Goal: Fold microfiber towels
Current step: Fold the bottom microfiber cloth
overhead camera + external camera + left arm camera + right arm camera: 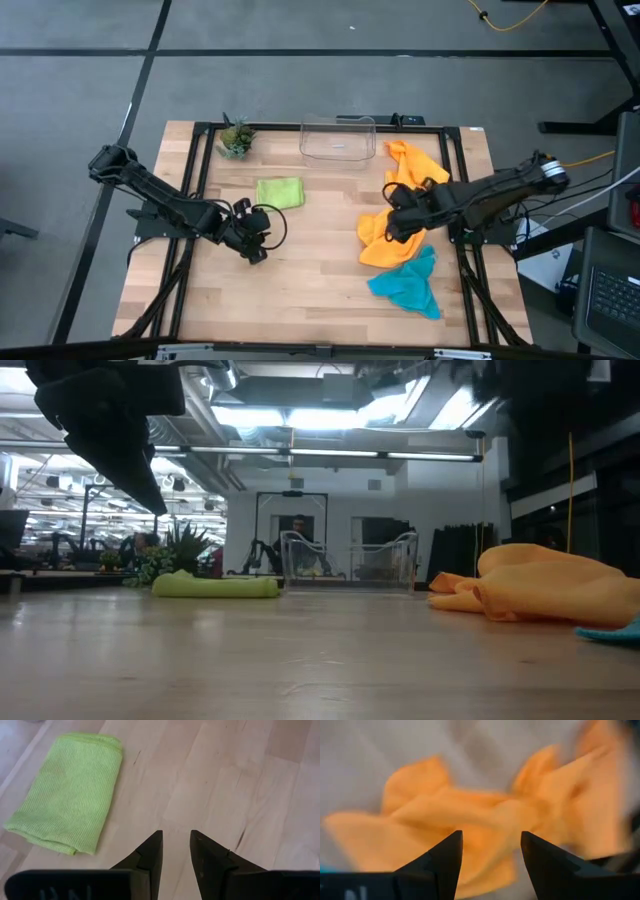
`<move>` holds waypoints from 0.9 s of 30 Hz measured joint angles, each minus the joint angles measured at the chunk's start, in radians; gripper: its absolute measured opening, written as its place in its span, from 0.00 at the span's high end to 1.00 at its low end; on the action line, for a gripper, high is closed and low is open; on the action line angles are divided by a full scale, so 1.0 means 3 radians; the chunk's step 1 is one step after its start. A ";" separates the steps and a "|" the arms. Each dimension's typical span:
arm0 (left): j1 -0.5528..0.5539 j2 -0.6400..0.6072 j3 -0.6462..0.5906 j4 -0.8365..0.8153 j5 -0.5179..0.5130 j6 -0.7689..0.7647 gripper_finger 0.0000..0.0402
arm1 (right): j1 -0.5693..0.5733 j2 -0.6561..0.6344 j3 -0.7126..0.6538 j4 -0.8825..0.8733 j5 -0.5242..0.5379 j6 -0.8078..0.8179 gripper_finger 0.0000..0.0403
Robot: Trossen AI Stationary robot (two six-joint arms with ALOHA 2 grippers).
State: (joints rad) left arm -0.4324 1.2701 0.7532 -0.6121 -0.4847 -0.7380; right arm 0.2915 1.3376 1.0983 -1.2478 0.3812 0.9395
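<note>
Jaws parted over orange towel (pixel 485 835), teal towel (pixel 408 284) beside it

A pale wood-plank surface (pixel 300 270) sits in a black frame on a grey floor (pixel 300 90) crossed by dark lines. A yellow cable (pixel 515 18) runs over the floor at the far right, near a keyboard (pixel 610 295). Seen level, the room behind has bright ceiling lights (pixel 330 415), exposed pipes, a white back wall with a dark-framed doorway (pixel 291 530), and a person standing there.
</note>
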 joint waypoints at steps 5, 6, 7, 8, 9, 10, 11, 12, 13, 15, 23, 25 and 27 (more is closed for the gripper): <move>0.0006 0.0000 0.0000 0.0000 0.0000 -0.0062 0.77 | 0.0001 -0.0134 -0.0664 0.0980 -0.0743 -0.0003 0.49; 0.0007 0.0000 0.0000 0.0002 -0.0001 -0.0062 0.77 | -0.0003 -0.0127 -0.0748 0.1066 -0.0753 0.0000 0.49; 0.0008 0.0000 0.0000 0.0002 -0.0002 -0.0062 0.77 | -0.0005 -0.0110 -0.0822 0.1109 -0.0735 0.0008 0.49; 0.0008 0.0000 0.0000 0.0002 -0.0001 -0.0062 0.77 | -0.0006 -0.0094 -0.0895 0.1133 -0.0689 0.0015 0.49; 0.0008 0.0000 0.0000 0.0004 -0.0002 -0.0062 0.77 | -0.0006 -0.0072 -0.0959 0.1141 -0.0608 0.0051 0.49; 0.0009 0.0000 0.0000 0.0007 -0.0003 -0.0062 0.77 | -0.0005 -0.0055 -0.1019 0.1149 -0.0539 0.0095 0.49; 0.0009 0.0000 0.0000 0.0010 -0.0003 -0.0062 0.77 | -0.0004 -0.0045 -0.1069 0.1157 -0.0482 0.0149 0.49; 0.0008 0.0000 0.0000 0.0008 -0.0003 -0.0062 0.77 | -0.0005 -0.0030 -0.1112 0.1153 -0.0461 0.0202 0.49; 0.0008 0.0000 0.0000 0.0010 -0.0003 -0.0062 0.77 | -0.0005 -0.0014 -0.1147 0.1150 -0.0455 0.0268 0.49; 0.0008 0.0000 0.0000 0.0009 -0.0003 -0.0062 0.77 | -0.0005 0.0001 -0.1180 0.1143 -0.0459 0.0402 0.49; 0.0009 0.0000 0.0000 0.0009 -0.0003 -0.0061 0.77 | -0.0006 0.0114 -0.1178 0.1542 -0.0577 0.0600 0.49; 0.0009 0.0000 0.0000 0.0010 -0.0003 -0.0061 0.77 | -0.0006 0.0276 -0.1178 0.1920 -0.0648 0.0577 0.49; 0.0009 0.0000 0.0000 0.0009 -0.0003 -0.0061 0.77 | -0.0006 0.0498 -0.1177 0.2374 -0.0807 0.0428 0.49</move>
State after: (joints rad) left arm -0.4297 1.2701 0.7532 -0.6094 -0.4855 -0.7563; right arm 0.2897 1.4869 0.7452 -0.5356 0.1393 1.0680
